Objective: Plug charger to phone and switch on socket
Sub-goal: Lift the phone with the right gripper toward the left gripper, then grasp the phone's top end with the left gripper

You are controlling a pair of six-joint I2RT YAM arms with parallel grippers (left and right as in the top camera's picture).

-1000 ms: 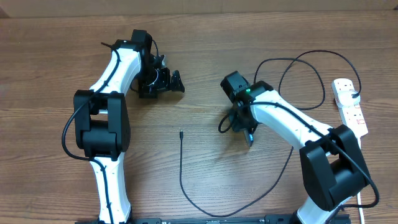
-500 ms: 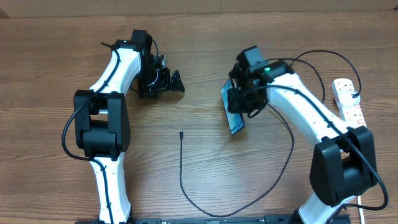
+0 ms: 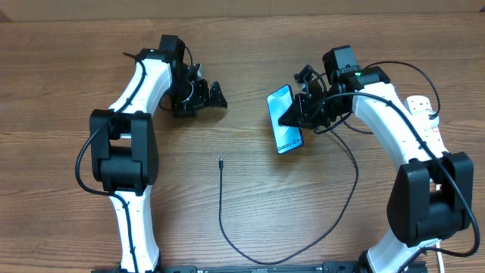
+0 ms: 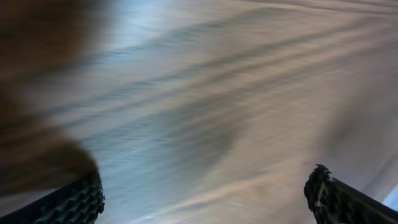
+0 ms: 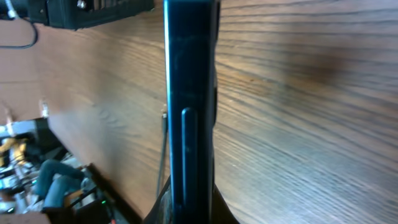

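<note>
Two grippers, two states.

Right gripper is clamped on the phone, pinching it from its right side. Wrist cam shows the phone edge-on, its black edge with a side button running straight up the frame from between the fingers. Overhead, the phone is tilted, with the lit blue screen facing up and left and small dark text at the lower end. Can't tell if any edge touches the table. The phone sits right of table centre, between the two arms.

Left gripper is wide, with nothing in it. Its wrist cam shows both fingertips at the bottom corners, only blurred wood between them. It is toward the far side of the table, well apart from the phone.

Charger: the plug tip lies loose on the table, nearer the robot and left of the phone, touching neither the phone nor a gripper. The cable runs from the tip toward the near edge, curves right, climbs under the right arm, loops beyond it and heads toward the socket. The socket lies at the right edge, partly covered by the right arm, well apart from both grippers. Switch positions are too small to read.
</note>
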